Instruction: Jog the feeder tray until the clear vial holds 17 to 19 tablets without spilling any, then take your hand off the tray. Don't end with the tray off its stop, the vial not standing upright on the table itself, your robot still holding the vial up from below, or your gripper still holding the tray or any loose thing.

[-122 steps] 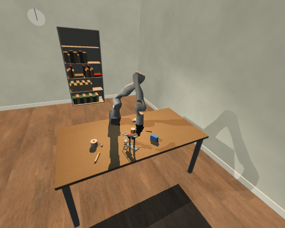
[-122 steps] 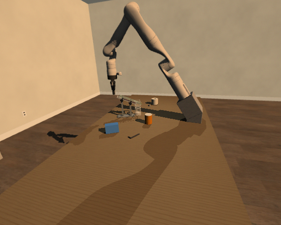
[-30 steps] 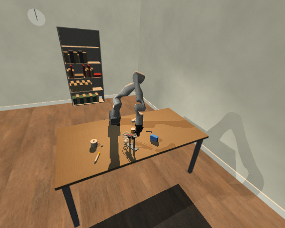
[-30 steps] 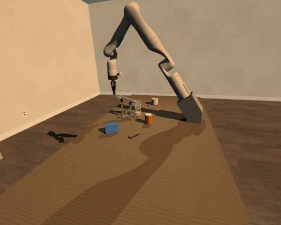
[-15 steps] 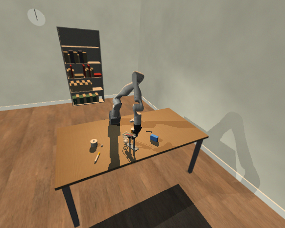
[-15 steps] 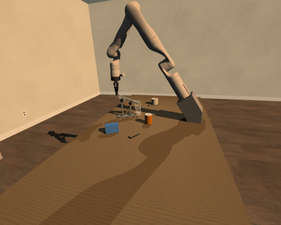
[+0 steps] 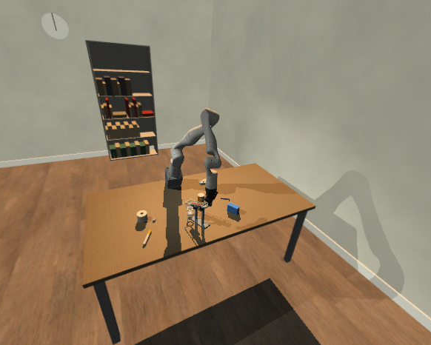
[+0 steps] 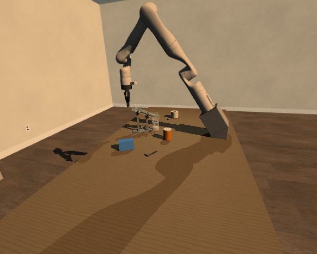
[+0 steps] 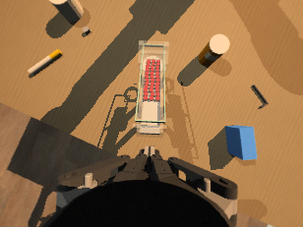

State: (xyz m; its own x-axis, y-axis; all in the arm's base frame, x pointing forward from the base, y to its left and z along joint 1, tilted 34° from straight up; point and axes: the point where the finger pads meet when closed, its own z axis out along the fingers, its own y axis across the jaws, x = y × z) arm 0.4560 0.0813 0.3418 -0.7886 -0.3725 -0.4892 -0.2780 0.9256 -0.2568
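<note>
Pincer (image 8: 127, 104) fully pinched together, gripping nothing, hanging just above the raised end of the feeder tray (image 9: 151, 83), not touching it. Tray sits tilted on its stand mid-worktop (image 7: 245, 178), red tablets (image 9: 152, 78) packed in rows inside. Clear vial (image 8: 155, 125) stands upright on the worktop under the tray's low end, beside an orange can (image 8: 167, 134).

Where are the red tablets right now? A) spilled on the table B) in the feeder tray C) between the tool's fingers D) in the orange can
B: the wrist view shows the red tablets packed in rows inside the feeder tray, with the shut tool empty above its near end.
</note>
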